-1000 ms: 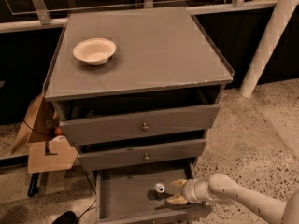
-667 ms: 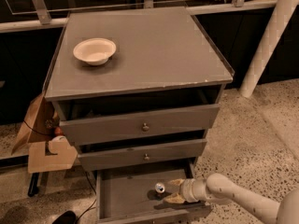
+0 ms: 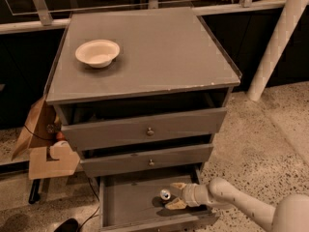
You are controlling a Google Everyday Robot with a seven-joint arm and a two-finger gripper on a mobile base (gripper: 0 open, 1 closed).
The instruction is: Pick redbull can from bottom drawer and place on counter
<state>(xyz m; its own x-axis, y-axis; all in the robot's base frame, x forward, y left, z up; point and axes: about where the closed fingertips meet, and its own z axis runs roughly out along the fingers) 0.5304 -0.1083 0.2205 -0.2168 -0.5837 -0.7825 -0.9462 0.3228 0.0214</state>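
Observation:
The redbull can (image 3: 165, 195) stands upright on the floor of the open bottom drawer (image 3: 130, 202), its shiny silver top facing up. My gripper (image 3: 173, 195) reaches into the drawer from the right, with its pale arm running off to the lower right. Its two tan fingers (image 3: 177, 185) are spread, one behind the can and one in front, with the can right at their tips. The counter (image 3: 159, 57) is the flat grey-brown top of the cabinet above.
A pale bowl (image 3: 97, 52) sits on the counter's left rear part. The two upper drawers with small knobs (image 3: 150, 131) stand slightly pulled out above the gripper. Cardboard pieces (image 3: 43, 144) lean at the cabinet's left. A white post (image 3: 277, 42) stands at the right.
My gripper has slid a little to the left inside the bottom drawer, closing in on the can. The can has not moved.

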